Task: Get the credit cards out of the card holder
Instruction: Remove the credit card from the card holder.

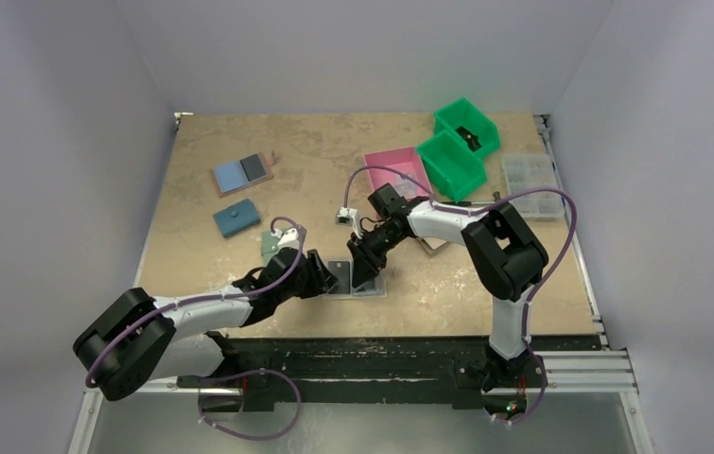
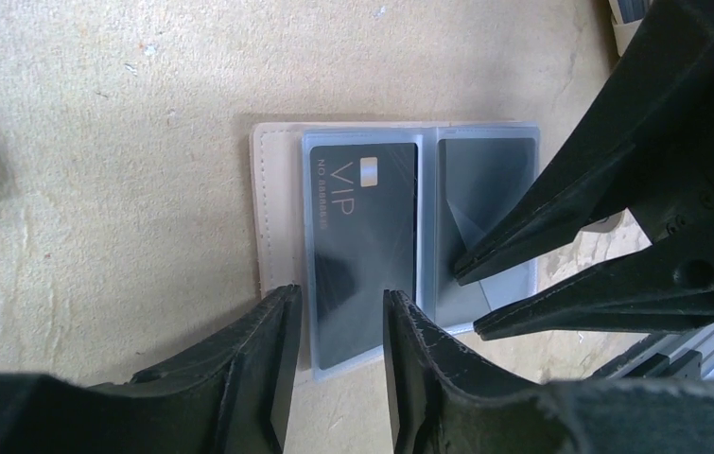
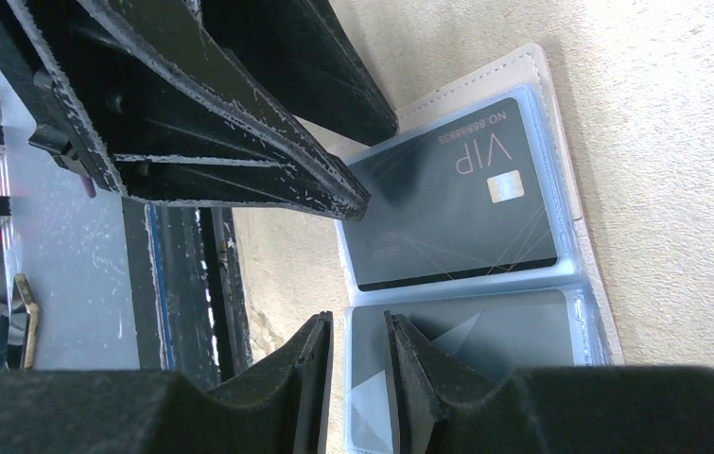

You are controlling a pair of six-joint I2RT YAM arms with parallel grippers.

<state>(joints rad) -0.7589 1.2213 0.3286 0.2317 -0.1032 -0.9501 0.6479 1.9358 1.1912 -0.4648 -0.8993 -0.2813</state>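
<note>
The card holder [image 1: 341,274] lies open on the worktop [image 1: 315,151] at about 6 o'clock in the top view, close to my bases, and both my end effectors hang over it. From up there I cannot make out what its sleeves hold. My left wrist view shows the credit cards [image 2: 364,218]: a dark VIP card [image 2: 362,274] in the clear sleeve on the 9 o'clock side and a grey card [image 2: 485,184] in the sleeve at 3 o'clock. My left end effector [image 2: 339,307] is released, its fingers parted, with the VIP card's near end showing in the gap. The same view catches my right end effector [image 2: 466,303] side-on, one fingertip over the grey card's sleeve and the other at the holder's edge. My right wrist view shows those fingers [image 3: 315,378] narrowly parted, grasping nothing, with a strip of sleeve between them. I cannot tell whether they touch it. Only the top view shows the pink bin [image 1: 381,156] at 1 o'clock and the green bins [image 1: 449,163] at 2 o'clock.
</note>
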